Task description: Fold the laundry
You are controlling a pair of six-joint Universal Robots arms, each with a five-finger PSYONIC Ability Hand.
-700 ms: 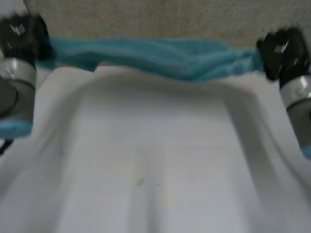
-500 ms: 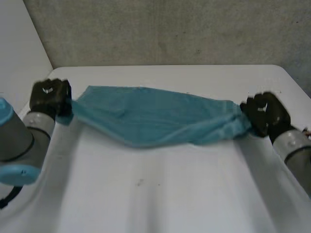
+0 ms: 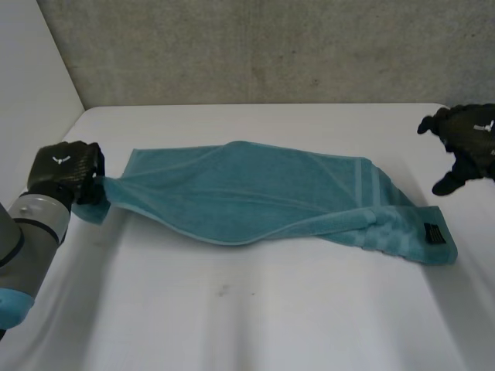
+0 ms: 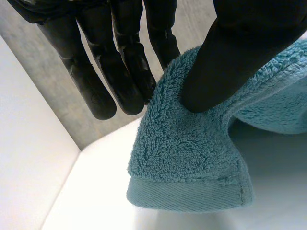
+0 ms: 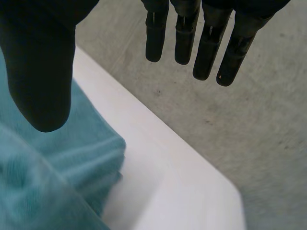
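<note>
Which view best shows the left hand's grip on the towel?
Left wrist view: left hand pinches the towel corner between thumb and fingers. Head view shows its back at that corner. Right wrist view shows towel folds.

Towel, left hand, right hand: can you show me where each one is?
towel (image 3: 263, 189): head view, middle of the blue cloth.
left hand (image 3: 66, 171): head view, back of the hand, pinching the towel's end.
right hand (image 3: 468, 133): head view, back of the open hand, off the towel.

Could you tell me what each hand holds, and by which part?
Left hand pinches the teal towel at one corner; right hand is open, empty.
</note>
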